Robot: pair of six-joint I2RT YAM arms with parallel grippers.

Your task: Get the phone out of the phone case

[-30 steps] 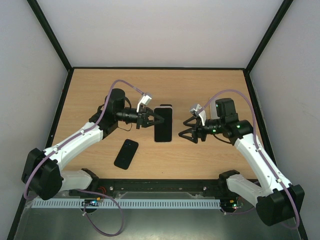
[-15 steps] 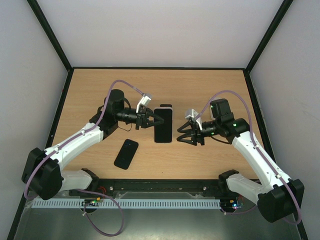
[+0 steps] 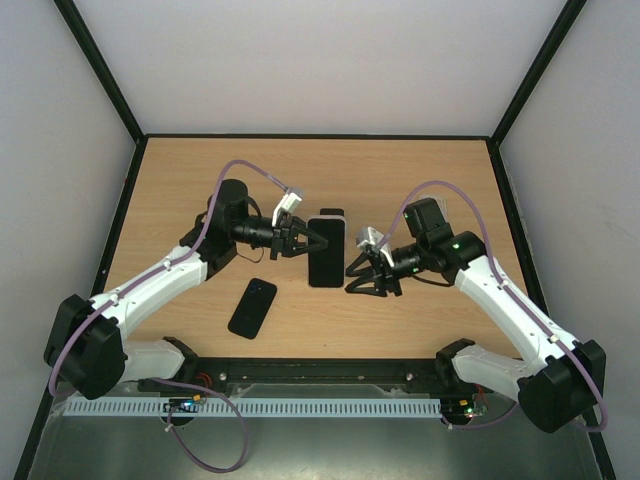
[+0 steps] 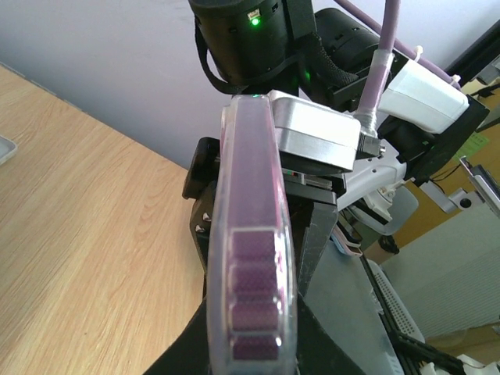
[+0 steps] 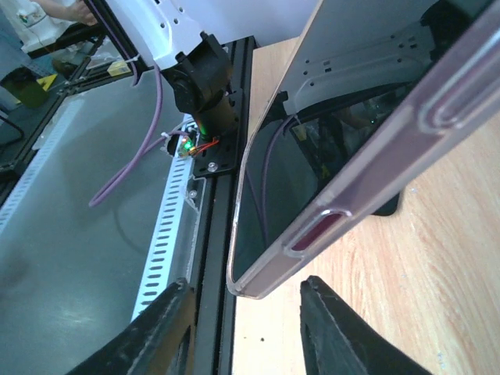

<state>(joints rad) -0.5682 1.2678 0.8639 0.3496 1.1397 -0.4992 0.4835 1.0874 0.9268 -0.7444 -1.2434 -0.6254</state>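
Note:
A dark phone in a clear case [image 3: 326, 250] is held above the table's middle. My left gripper [image 3: 310, 243] is shut on its left long edge. In the left wrist view the case's edge [image 4: 254, 258], with purple showing through, runs between the black fingers [image 4: 324, 258] of my left gripper [image 4: 254, 332]. My right gripper [image 3: 353, 279] is open at the phone's near right corner. In the right wrist view that corner [image 5: 269, 266] lies between the spread fingers [image 5: 168, 328] of my right gripper [image 5: 246, 316], with neither finger touching it.
A second dark phone [image 3: 252, 307] lies flat on the wooden table [image 3: 420, 180], near and left of the held one. Black frame rails [image 3: 300, 372] run along the near edge. Walls close in the back and sides.
My right gripper has moved left, from well right of the phone to its near right corner, staying open. The left gripper and the cased phone have not moved.

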